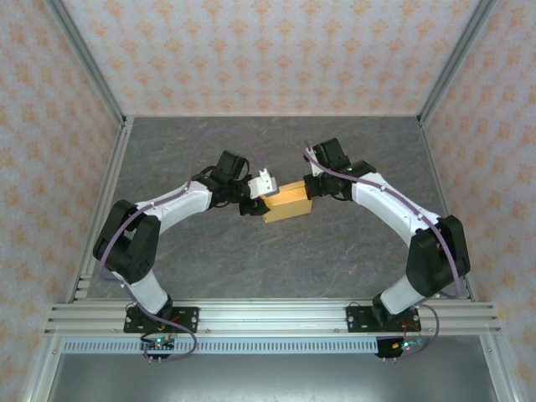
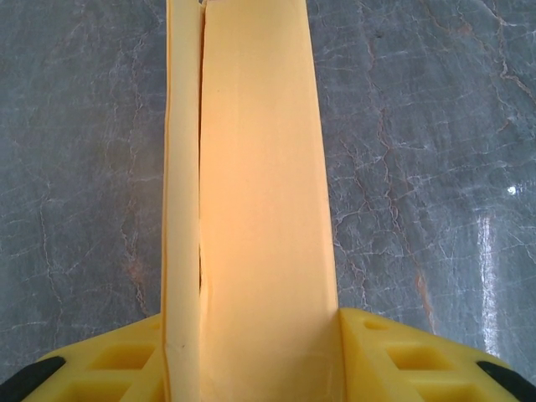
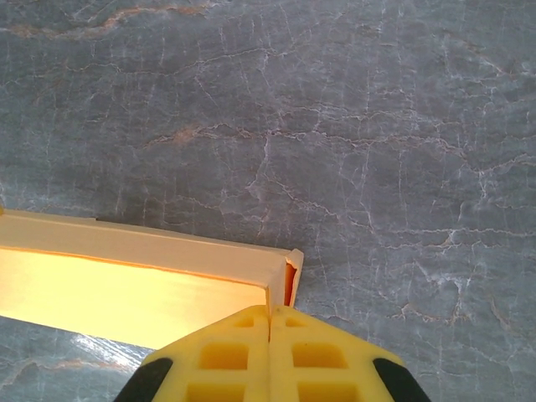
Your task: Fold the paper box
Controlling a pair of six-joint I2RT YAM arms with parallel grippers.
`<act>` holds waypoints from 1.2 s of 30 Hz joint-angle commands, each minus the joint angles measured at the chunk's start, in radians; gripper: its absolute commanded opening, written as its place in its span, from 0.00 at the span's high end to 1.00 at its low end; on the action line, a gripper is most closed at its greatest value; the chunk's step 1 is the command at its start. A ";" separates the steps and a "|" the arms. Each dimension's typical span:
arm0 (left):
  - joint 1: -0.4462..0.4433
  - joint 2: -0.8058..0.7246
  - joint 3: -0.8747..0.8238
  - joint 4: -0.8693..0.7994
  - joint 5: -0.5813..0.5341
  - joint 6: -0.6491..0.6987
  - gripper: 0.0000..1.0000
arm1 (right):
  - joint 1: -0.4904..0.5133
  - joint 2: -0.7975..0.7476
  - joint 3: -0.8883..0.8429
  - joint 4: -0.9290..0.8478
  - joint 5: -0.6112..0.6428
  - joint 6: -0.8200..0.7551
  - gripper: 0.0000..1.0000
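Left gripper (image 2: 251,343) clamped across paper box (image 2: 260,167), right gripper (image 3: 270,322) fully closed beside its corner

Bright, even light, soft shadows, glare on the paper box (image 3: 100,293) and table (image 2: 492,243)

You see paper box (image 2: 251,167): smooth thin card, faint sheen | desk (image 3: 352,126): veined grey stone look, glossy | right claw (image 3: 270,316): matt yellow plastic | rails (image 1: 268,314): brushed metal
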 commanded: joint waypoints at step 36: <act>-0.018 0.018 0.022 -0.055 -0.053 -0.001 0.56 | 0.009 -0.052 -0.075 0.027 0.096 -0.031 1.00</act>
